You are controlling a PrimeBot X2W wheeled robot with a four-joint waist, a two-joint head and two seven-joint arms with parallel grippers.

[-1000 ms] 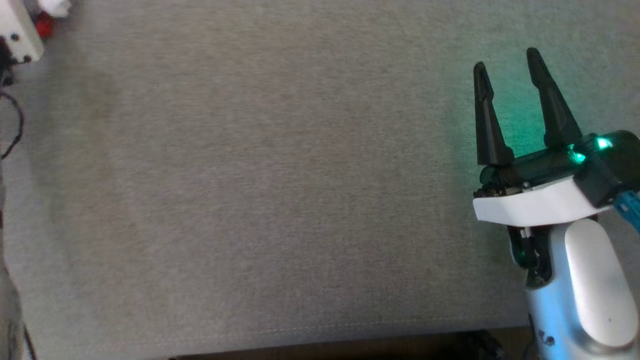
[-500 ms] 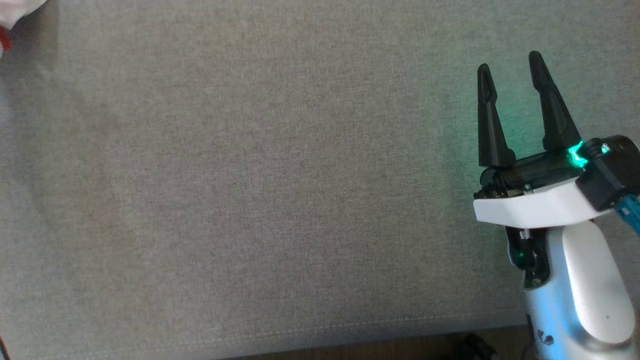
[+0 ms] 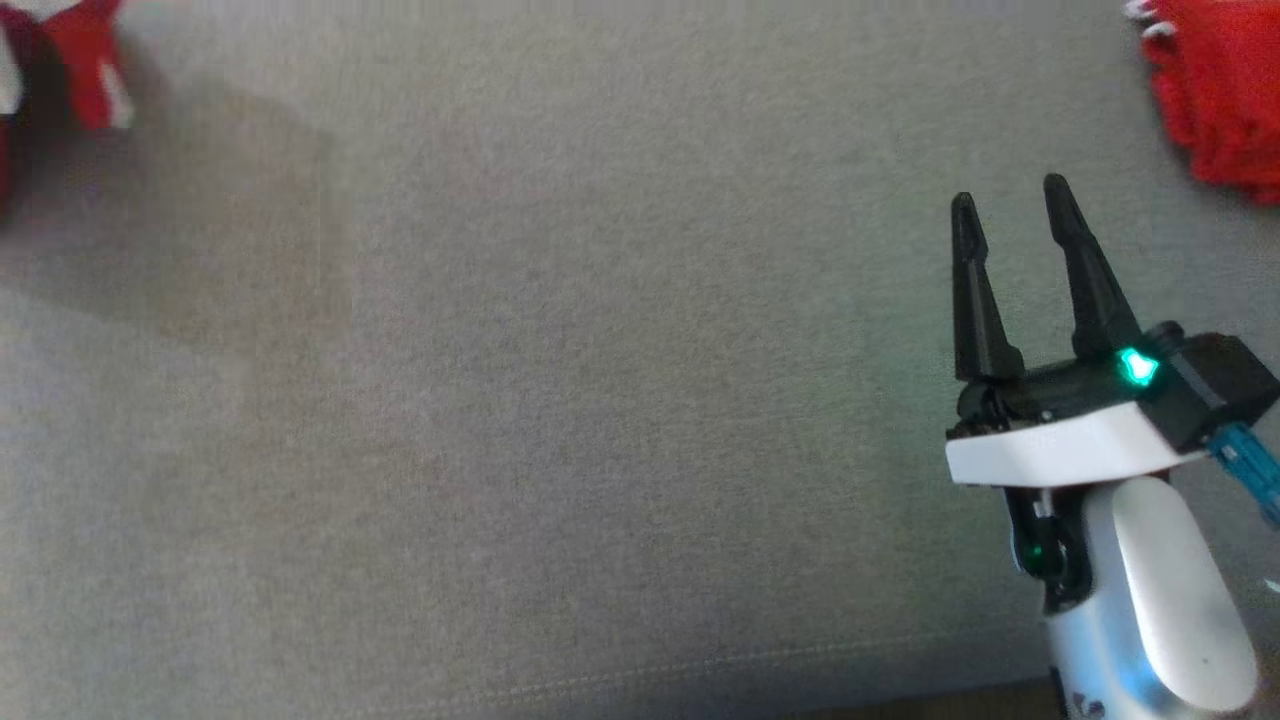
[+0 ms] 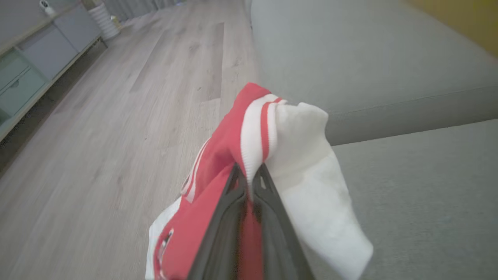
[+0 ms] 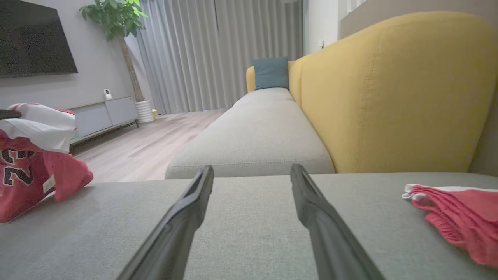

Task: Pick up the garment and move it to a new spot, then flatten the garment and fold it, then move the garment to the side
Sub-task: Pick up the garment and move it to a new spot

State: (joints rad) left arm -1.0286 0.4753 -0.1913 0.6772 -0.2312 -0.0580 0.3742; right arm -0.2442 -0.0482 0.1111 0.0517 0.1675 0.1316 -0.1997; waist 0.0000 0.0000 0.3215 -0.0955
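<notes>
Jersey [image 4: 218, 155], red with white trim and a white panel: pinched in the left gripper [image 4: 249, 171]. Jaws are closed tight on a fold of the striped hem, and cloth drapes down both sides of the fingers. In the left wrist view it hangs in front of the grey sofa seat [image 4: 408, 194] edge, with wood floor [image 4: 116, 116] behind it.

Head view: jersey [image 3: 85, 60] sits in the upper left corner, blurred, with its shadow on the seat [image 3: 560, 400] just below. Right wrist view: jersey [image 5: 27, 171] at the left edge, dark number print visible, white part on top. Can't tell if its lower edge touches the seat [image 5: 249, 217].

Right gripper [image 3: 1008, 192]: lower right of the head view, fingers spread wide, nothing between them, green LED lit on the body. Right wrist view shows the same, with the right gripper [image 5: 251, 168] low over bare seat fabric.

Second red garment [image 3: 1215, 90] with white edging: upper right of the head view, lying folded on the seat, well apart from the jersey. It shows at the right edge of the right wrist view [image 5: 459, 214].

Background, right wrist view: yellow backrest [image 5: 389, 89], teal cushion [image 5: 271, 72], curtains [image 5: 218, 50], potted plant [image 5: 113, 15], TV [image 5: 35, 37], low cabinet [image 5: 105, 112].
</notes>
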